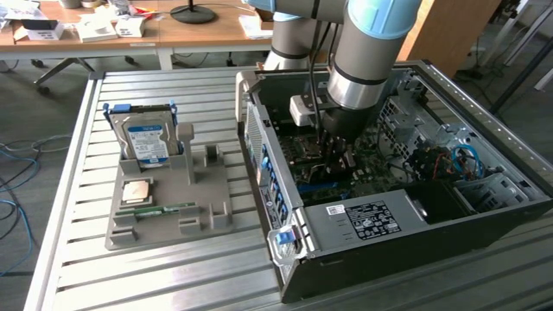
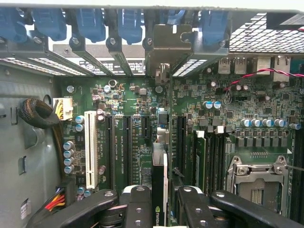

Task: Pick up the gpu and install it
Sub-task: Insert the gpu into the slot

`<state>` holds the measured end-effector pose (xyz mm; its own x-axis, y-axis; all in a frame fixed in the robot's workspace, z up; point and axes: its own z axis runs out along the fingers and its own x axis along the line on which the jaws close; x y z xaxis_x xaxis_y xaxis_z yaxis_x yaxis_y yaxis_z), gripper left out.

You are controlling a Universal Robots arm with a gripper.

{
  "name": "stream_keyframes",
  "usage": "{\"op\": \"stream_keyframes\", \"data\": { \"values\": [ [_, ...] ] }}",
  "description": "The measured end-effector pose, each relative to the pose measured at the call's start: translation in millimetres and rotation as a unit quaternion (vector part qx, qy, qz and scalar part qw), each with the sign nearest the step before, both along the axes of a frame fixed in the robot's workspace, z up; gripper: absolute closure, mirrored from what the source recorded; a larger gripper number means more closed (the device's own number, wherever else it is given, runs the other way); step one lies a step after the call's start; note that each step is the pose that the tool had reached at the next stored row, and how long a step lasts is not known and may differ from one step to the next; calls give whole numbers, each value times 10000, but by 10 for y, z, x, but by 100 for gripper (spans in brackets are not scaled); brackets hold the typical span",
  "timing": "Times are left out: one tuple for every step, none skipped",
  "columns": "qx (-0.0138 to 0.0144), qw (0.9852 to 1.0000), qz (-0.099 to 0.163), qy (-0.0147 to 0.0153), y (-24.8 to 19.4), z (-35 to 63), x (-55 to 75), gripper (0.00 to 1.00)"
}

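Observation:
The gpu (image 2: 159,175) is seen edge-on in the wrist view, a thin dark card with a small logo on its edge. It stands upright over the green motherboard (image 2: 237,109), and its silvery end bracket (image 2: 164,47) sits at the case's rear slot openings. My gripper (image 2: 160,197) is shut on the card, one black finger (image 2: 137,199) on each side. The card runs between the long black expansion slots (image 2: 127,147); I cannot tell whether it is seated. In the exterior view the gripper (image 1: 333,155) reaches straight down into the open computer case (image 1: 285,214).
A white slot (image 2: 90,147), a black cable bundle (image 2: 38,114) and an empty processor socket (image 2: 256,180) surround the card. On the slatted table (image 1: 173,278), a grey fixture (image 1: 164,220) holds a blue-labelled hard drive (image 1: 147,139), a processor chip (image 1: 136,191) and a green memory stick (image 1: 155,209).

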<state>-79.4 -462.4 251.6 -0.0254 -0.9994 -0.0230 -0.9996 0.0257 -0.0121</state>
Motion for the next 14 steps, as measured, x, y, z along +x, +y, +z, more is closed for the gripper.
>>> {"op": "stream_keyframes", "data": {
  "values": [
    [0,10000,0,0,0,0,0,74],
    [0,10000,0,0,0,0,0,74],
    [0,10000,0,-1,0,1,0,74],
    [2,10000,0,-1,1,3,0,74],
    [2,10000,-1,0,1,7,0,74],
    [1,10000,-1,1,1,9,1,74],
    [2,10000,0,2,0,9,3,74],
    [0,10000,-1,2,-1,10,5,74],
    [-1,10000,-2,3,-3,12,7,74],
    [-1,10000,-3,3,-6,11,8,74],
    [-1,10000,-5,3,-9,10,8,74],
    [0,10000,-6,3,-12,7,9,74],
    [0,10000,-7,3,-16,3,10,74],
    [-1,10000,-9,3,-21,1,14,74]
  ]
}}
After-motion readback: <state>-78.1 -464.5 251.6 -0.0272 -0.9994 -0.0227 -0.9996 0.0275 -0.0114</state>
